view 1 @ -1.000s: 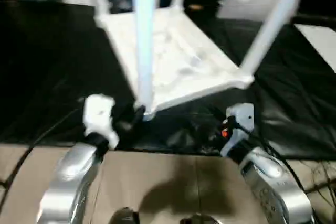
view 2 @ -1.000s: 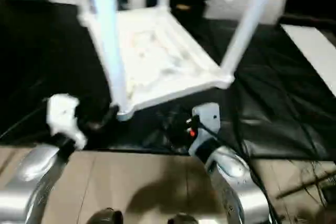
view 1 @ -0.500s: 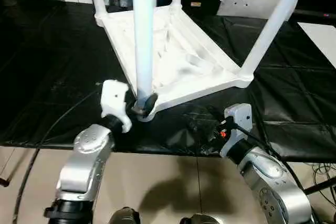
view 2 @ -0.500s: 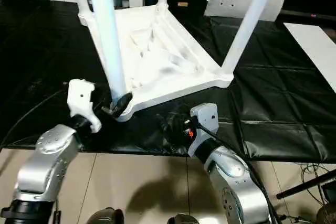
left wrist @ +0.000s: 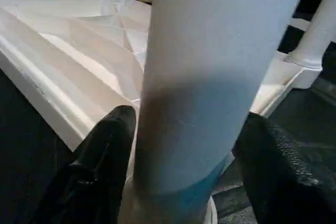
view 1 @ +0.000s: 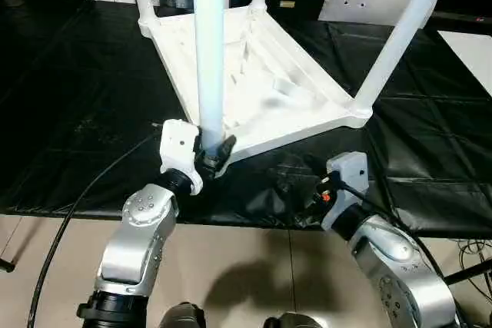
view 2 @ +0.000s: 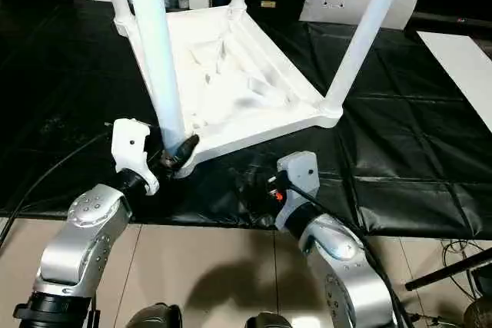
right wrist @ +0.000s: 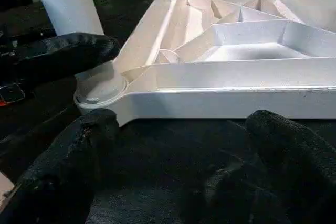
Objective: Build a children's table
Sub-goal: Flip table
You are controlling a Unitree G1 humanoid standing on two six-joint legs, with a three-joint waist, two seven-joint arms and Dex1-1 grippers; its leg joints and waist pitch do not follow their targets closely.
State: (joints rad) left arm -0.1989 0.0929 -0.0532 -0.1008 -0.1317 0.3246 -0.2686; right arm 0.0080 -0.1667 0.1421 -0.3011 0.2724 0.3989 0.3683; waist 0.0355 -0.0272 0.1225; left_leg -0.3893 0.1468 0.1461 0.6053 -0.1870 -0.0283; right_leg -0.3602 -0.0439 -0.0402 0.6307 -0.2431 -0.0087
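From the head camera, the children's table (view 1: 254, 74) lies upside down on the black sheet (view 1: 69, 97), its ribbed underside up and four legs standing in the corner sockets. This position lets the legs be pushed down into the sockets from above. The left gripper (view 1: 211, 153) is at the foot of the nearest leg (view 1: 209, 51), at the table corner closest to the robot, with its black fingers on both sides of the tube. The right gripper (view 2: 257, 186) rests low on the sheet, just in front of the table's near edge and apart from it, with its fingers spread and holding nothing.

In the left wrist view, the nearest leg stands between the two fingers (left wrist: 102, 156), very close to both. I cannot tell if they already press it, so the grip is not certain. I judge the hand is there to steady or seat this leg.

In the right wrist view, the fingertips (right wrist: 286, 140) are wide apart and empty, pointing at the table's edge and the near corner socket (right wrist: 100, 90).
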